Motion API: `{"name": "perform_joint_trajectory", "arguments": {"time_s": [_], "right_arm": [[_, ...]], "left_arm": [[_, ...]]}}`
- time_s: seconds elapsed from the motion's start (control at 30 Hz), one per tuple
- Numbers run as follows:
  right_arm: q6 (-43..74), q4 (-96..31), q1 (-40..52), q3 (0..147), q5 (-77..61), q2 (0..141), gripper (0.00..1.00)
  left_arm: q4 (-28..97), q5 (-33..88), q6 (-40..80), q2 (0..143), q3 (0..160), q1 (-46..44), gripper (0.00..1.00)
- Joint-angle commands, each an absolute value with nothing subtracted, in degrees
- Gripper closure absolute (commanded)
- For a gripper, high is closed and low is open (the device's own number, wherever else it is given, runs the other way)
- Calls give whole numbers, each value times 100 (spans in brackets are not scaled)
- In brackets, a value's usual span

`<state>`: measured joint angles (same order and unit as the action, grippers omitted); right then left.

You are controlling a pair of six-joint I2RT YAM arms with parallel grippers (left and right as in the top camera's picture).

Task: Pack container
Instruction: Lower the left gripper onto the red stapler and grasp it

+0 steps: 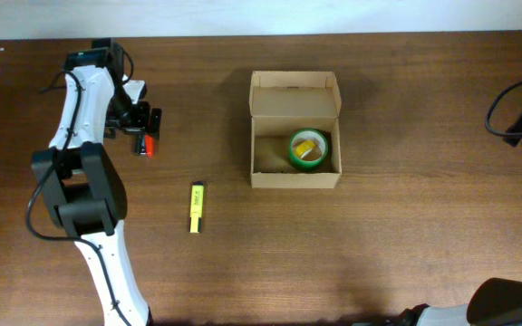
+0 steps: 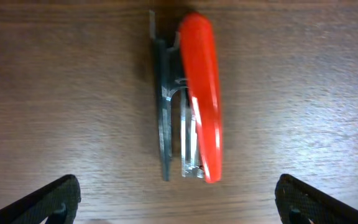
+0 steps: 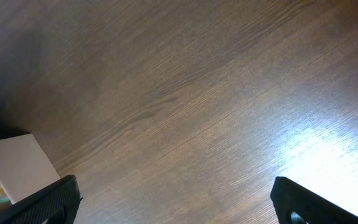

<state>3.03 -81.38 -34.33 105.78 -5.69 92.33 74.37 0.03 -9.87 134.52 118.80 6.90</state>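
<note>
- Left hand (image 2: 179,204): fingers spread as wide as they go, nothing held. It hangs right over the red-topped grey metal stapler (image 2: 201,93).
- The stapler lies on its side on the dark brown wooden counter (image 1: 379,263), with its long axis running between the two fingers. My read: lined up so that closing pinches across the narrow width.
- Slim yellow marker with dark ends (image 1: 196,207): flat on the counter, between the stapler and the box and apart from both. Untouched, probably queued for later.
- Small plain tan cardboard container (image 1: 295,178): mid-counter, well apart from both hands. The flap lid (image 1: 294,94) is folded back on the far side, so the top is free for drops.
- Green tape roll with yellow centre (image 1: 309,149): flat inside the container, towards its right side. The left part is bare, which looks like room for the stapler.
- Right hand (image 3: 176,202): fingers wide apart, empty, over bare counter at the far right. Only a box corner shows at the left edge of its wrist view. Likely parked clear of the left arm's path.
</note>
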Motion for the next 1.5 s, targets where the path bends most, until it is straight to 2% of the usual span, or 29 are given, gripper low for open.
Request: {"name": "perform_joint_trajectory", "arguments": {"time_s": [0.0, 0.5, 0.63, 0.7, 1.0, 1.13, 1.3, 1.47], "right_arm": [[349, -8119, -3452, 10554, -644, 9275, 1], [349, -8123, -3452, 10554, -644, 9275, 1], [349, -8121, -3452, 10554, -646, 9275, 1], [349, -8119, -3452, 10554, -646, 9275, 1], [349, -8121, -3452, 10554, -646, 9275, 1], [349, -8121, -3452, 10554, -646, 9275, 1], [349, -8123, -3452, 10554, -648, 9275, 1], [349, -8123, -3452, 10554, -716, 9275, 1]], "left_arm": [[7417, 69, -1149, 13640, 11961, 746, 0], [7269, 91, -1142, 14059, 11961, 681, 0], [7220, 95, -1142, 14094, 11961, 681, 6], [7223, 95, -1142, 14149, 11961, 681, 16], [7205, 281, -1146, 14348, 11961, 622, 18], [7175, 281, -1146, 14348, 11961, 587, 36], [7159, 281, -1146, 14348, 11963, 572, 68], [7172, 281, -1146, 14348, 11961, 572, 91]]}}
